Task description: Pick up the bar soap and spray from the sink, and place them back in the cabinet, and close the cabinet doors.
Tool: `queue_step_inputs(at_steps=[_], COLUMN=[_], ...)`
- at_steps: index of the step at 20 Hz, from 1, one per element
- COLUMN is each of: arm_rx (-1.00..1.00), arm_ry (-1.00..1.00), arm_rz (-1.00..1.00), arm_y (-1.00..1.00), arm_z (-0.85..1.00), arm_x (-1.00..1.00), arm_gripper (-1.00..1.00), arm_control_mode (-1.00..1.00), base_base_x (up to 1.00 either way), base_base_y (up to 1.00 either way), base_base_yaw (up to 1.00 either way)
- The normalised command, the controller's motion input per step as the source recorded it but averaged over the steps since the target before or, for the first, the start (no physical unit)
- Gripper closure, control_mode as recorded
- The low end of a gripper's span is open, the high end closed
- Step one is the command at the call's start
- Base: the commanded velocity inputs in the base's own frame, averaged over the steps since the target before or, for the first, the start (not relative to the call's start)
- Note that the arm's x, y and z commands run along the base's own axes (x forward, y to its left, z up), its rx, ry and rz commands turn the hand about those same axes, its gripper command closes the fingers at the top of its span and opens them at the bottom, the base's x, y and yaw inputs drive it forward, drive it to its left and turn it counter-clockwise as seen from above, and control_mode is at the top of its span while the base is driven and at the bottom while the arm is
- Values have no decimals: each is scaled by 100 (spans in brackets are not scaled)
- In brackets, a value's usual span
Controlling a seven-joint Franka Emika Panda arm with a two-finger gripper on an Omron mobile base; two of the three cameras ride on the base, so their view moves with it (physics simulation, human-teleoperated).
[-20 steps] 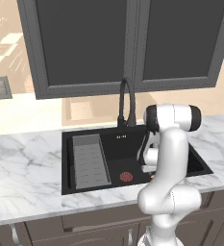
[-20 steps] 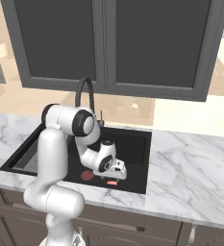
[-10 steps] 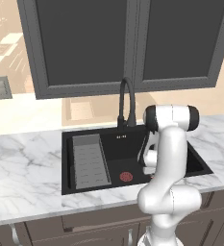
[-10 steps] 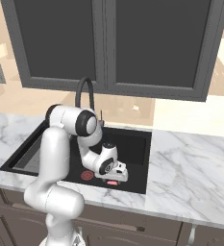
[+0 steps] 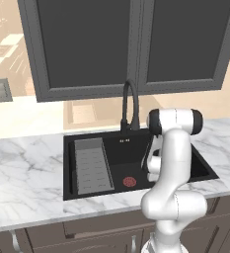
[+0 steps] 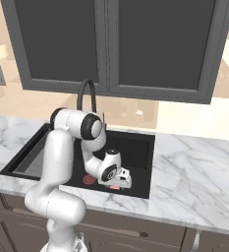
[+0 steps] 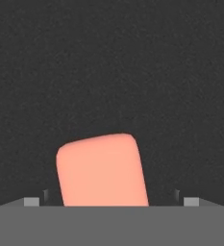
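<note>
White arm [image 5: 173,163] bends down into black sink [image 5: 82,190], its lower end hidden behind own links. Grey ribbed tray insert [image 5: 92,165] sits at sink's far side from arm; dark-red drain disc [image 5: 129,182] just beside arm. Black gooseneck faucet [image 5: 130,106] behind basin. Marble table [image 5: 22,183] around sink. Grey-framed cabinet with dark panes [image 5: 126,44] above, shut.

I counted one flat salmon-pink bar of soap [image 7: 102,170], one black rectangular sink [image 5: 136,148] with one grey ribbed tray insert [image 5: 93,166], one black gooseneck faucet [image 5: 130,105], one round dark-red drain disc [image 5: 129,182], and two grey-framed doors with dark panes [image 5: 82,44].
</note>
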Motion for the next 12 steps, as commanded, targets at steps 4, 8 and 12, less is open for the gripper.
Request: queue_step_inputs(at_steps=[4,8,12], arm_rx=[0,0,0], arm_ry=[1,2,2], arm_rz=[0,0,0], arm_y=[0,0,0], arm_z=[-12,-14,-14], arm_x=[0,0,0], arm_gripper=[-100,-100,-100], arm_control_mode=[-100,-100,-100], base_base_x=[0,0,0], base_base_y=[0,0,0], base_base_yaw=[0,0,0])
